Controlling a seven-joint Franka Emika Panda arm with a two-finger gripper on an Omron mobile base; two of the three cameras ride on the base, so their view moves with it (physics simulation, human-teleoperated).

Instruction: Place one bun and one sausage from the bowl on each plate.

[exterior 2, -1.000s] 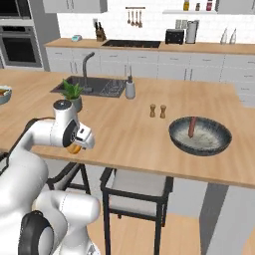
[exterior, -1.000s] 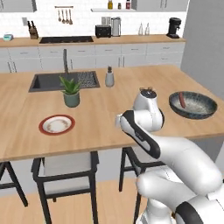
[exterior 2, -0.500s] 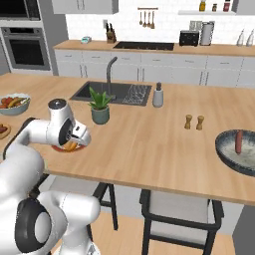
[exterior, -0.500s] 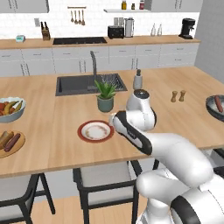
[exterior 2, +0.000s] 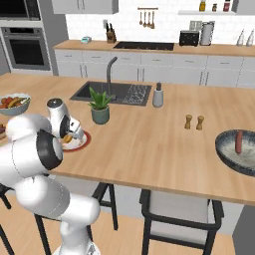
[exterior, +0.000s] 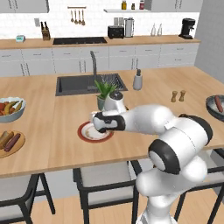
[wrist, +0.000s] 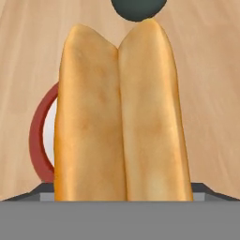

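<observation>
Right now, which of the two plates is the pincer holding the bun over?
The white plate with the red-brown rim, beside the potted plant. The tan plate lies far off and already holds food.

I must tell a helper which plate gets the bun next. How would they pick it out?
On the long wooden counter, look before the sink, by the potted plant. The plate under the gripper is white with a red-brown rim; the tan plate lies far left.
</observation>
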